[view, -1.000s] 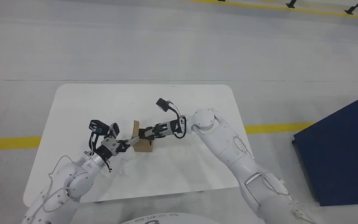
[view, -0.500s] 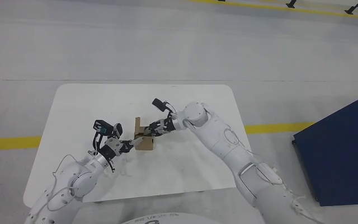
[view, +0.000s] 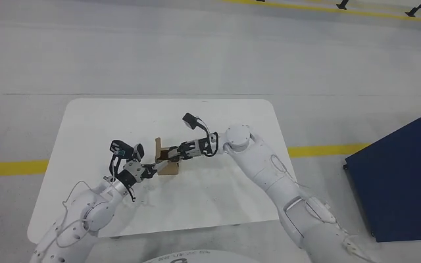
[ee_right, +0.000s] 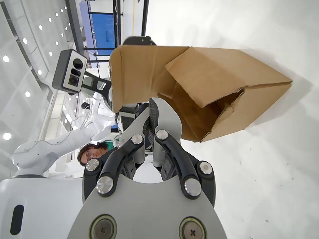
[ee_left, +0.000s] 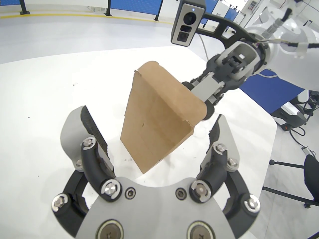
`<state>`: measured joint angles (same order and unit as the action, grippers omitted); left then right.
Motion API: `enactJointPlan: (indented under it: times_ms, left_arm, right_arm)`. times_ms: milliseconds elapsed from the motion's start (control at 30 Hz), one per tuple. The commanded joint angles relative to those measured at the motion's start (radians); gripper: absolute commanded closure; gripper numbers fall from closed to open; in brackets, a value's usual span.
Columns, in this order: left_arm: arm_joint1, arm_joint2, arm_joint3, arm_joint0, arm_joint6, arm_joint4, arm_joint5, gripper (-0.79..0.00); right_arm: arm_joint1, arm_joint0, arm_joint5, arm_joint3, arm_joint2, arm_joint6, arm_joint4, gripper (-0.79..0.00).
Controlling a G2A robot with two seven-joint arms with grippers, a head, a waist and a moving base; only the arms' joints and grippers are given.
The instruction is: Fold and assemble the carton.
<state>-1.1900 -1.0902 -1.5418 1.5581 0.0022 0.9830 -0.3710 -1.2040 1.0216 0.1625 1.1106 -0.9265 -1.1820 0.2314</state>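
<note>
Mid-surface, slightly left of centre, carton is sitting on the white surface. It is popped up into a box shape, not lying flat. Its open end is facing the right arm. The right wrist view is looking into the hollow inside. One side flap is leaning part way across the mouth, and the long flap with rounded corners is sticking up, not tucked.

Right end effector is coming in from the right with fingers pressed together, tip touching the long flap near its corner. No cardboard is showing between the fingers, so it is looking like a push rather than a pinch, though I cannot tell for sure.

Left end effector is hovering just beside the carton on its near left side. Its fingers are spread wide, either side of the carton's closed corner, gripping nothing and with a gap on both sides.

Progress, judging from this: the body is erected and one flap is starting to go in, so roughly midway. What is looking left to do is folding the remaining flaps over the open end, bending the long flap down and tucking it, likely with the left end effector bracing the body.
</note>
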Motion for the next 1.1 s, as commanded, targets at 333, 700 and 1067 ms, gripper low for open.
enactJointPlan:
  times_ms: [333, 700, 1067]
  left_arm:
    - [0.014, -0.111, 0.006, 0.063, 0.150, -0.119, -0.086, -0.785]
    - [0.025, -0.178, 0.004, 0.101, 0.153, -0.146, -0.118, -0.785]
    - [0.000, -0.090, 0.140, -0.057, -0.064, -0.169, 0.075, -0.785]
  right_arm:
    - [-0.019, -0.021, -0.098, -0.004, 0.047, 0.131, -0.030, 0.000]
    - [-0.042, -0.030, -0.100, -0.086, 0.080, 0.217, -0.018, 0.000]
    - [-0.046, -0.028, -0.099, -0.090, 0.087, 0.246, -0.047, 0.000]
